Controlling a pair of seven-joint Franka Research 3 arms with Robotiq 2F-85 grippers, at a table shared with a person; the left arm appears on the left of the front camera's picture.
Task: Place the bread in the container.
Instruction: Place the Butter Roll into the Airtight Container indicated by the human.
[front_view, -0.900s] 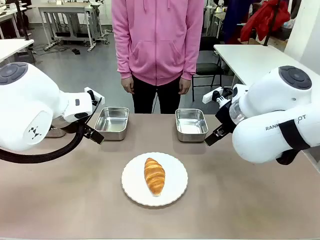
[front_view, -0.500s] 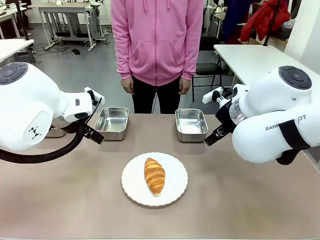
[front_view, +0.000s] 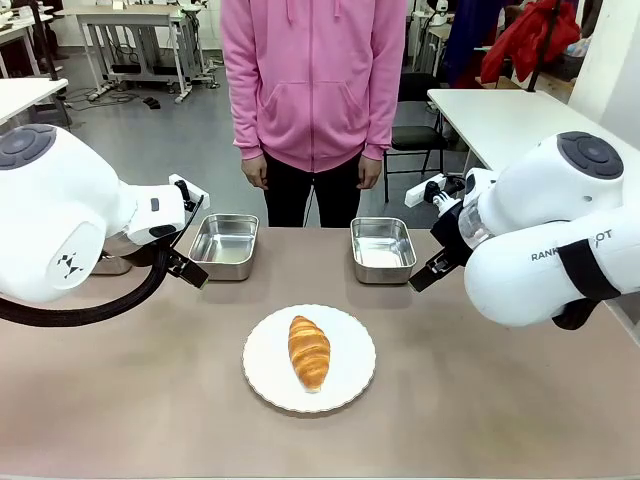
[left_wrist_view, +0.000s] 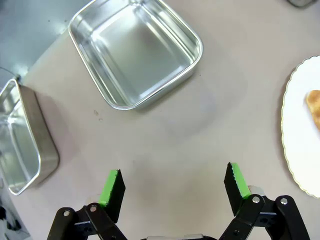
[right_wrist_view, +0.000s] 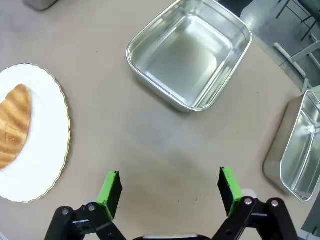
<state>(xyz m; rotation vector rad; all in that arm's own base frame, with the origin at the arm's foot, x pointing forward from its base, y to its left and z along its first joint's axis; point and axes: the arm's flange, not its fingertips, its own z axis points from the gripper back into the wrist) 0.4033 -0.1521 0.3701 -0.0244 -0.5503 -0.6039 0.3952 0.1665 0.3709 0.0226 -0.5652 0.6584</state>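
The bread (front_view: 309, 352), a golden-brown croissant, lies on a round white plate (front_view: 265, 385) at the middle front of the table. Two shiny steel container pans stand empty behind it, one at the left (front_view: 224, 245) and one at the right (front_view: 382, 248). My left gripper (left_wrist_view: 175, 172) hovers open over bare table, short of the left pan (left_wrist_view: 135, 50), with the plate's rim (left_wrist_view: 295, 140) off to its right. My right gripper (right_wrist_view: 169, 175) is open too, below the right pan (right_wrist_view: 190, 52), and the bread (right_wrist_view: 12, 125) lies to its left. Neither holds anything.
Another steel pan (left_wrist_view: 20, 140) stands at the table's left edge and one more (right_wrist_view: 297, 150) at the right edge. A person in a pink hoodie (front_view: 315, 80) stands at the far side, hands down. Bare tabletop lies between the plate and the pans.
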